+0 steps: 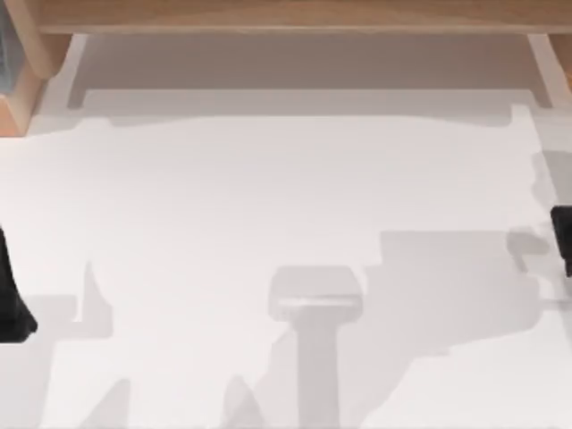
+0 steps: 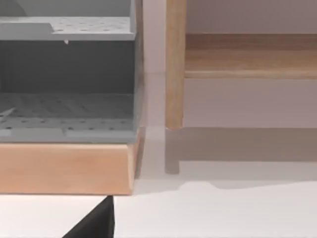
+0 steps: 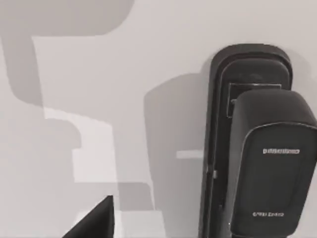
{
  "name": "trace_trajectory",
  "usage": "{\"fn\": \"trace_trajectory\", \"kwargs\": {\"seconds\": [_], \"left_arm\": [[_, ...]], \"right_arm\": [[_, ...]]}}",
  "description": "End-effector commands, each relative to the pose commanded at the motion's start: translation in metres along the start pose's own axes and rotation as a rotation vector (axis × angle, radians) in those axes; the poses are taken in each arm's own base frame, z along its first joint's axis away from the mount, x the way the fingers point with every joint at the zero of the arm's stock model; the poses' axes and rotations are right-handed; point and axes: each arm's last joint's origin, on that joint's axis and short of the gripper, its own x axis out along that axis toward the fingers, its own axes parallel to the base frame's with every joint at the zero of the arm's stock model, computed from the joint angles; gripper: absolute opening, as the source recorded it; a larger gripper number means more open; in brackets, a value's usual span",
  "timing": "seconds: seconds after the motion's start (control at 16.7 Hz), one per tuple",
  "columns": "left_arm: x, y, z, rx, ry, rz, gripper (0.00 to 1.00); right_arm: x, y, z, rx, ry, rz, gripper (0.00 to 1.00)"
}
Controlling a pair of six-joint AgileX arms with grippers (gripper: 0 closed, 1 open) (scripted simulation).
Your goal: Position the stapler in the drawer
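The white desk (image 1: 268, 197) takes most of the top view, with grey shadows lying across its lower half. A wooden frame (image 1: 295, 16) runs along the far edge. A dark part of the left arm (image 1: 11, 295) stands at the left edge. At the right edge a black part of the right arm stands, cut by the border.

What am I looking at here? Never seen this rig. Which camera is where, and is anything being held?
These are three cameras on a simulated pair of AgileX arms at a white table. The top view looks straight down: a wooden frame runs along the far edge, and a black part of the right arm's gripper sits at the right edge. The dark shape at the left edge is probably part of the left arm. The left wrist view faces a grey drawer unit on a wooden base. The right wrist view looks down on the stapler lying flat on the table. Nothing appears to be held.
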Motion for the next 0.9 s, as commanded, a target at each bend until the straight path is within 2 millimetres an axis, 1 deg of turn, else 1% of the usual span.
{"fn": "trace_trajectory", "kwargs": {"seconds": [0.18,0.24,0.42,0.9], "left_arm": [[0.0,0.0,0.0,0.0,0.0,0.0,1.0],[0.0,0.0,0.0,0.0,0.0,0.0,1.0],[0.0,0.0,0.0,0.0,0.0,0.0,1.0],[0.0,0.0,0.0,0.0,0.0,0.0,1.0]], "right_arm": [[0.025,0.0,-0.002,0.0,0.005,0.0,1.0],[0.029,0.0,-0.002,0.0,0.009,0.0,1.0],[0.029,0.0,-0.002,0.0,0.009,0.0,1.0],[0.029,0.0,-0.002,0.0,0.009,0.0,0.4]]}}
